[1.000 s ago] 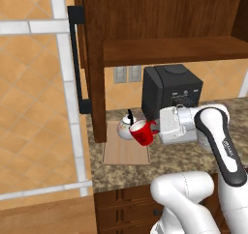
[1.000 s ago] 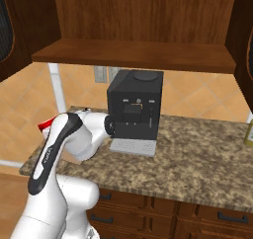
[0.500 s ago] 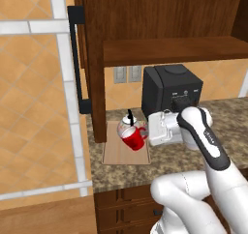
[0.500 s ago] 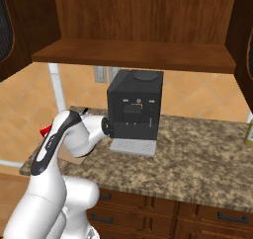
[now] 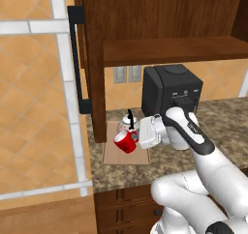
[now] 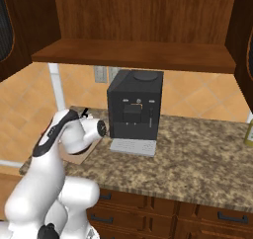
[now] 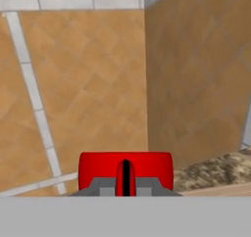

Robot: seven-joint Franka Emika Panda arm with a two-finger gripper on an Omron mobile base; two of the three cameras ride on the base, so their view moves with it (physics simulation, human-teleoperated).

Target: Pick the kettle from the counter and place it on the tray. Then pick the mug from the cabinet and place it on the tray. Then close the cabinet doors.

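Left base view: the red mug (image 5: 125,142) hangs tilted at the front of the gripper (image 5: 137,137), above the tray (image 5: 127,153); the kettle (image 5: 127,125) stands on the tray just behind the mug, its black handle rising above the rim.
Right base view: the arm covers the mug and most of the tray (image 6: 78,159); a thin black arch beside the elbow is probably the kettle (image 6: 86,114) handle. The coffee machine (image 6: 134,104) stands on the counter (image 6: 188,154) with its grey grate in front.
Hand view: the mug (image 7: 125,168) sits right against the fingertips (image 7: 126,177), with the tiled wall and a strip of counter (image 7: 215,171) beyond.
Gripper: jaws drawn nearly together, pinching the mug handle and holding the mug off the tray.
Cabinet: the left door (image 5: 43,97) stands wide open, and the shelf (image 5: 169,50) is bare wood.
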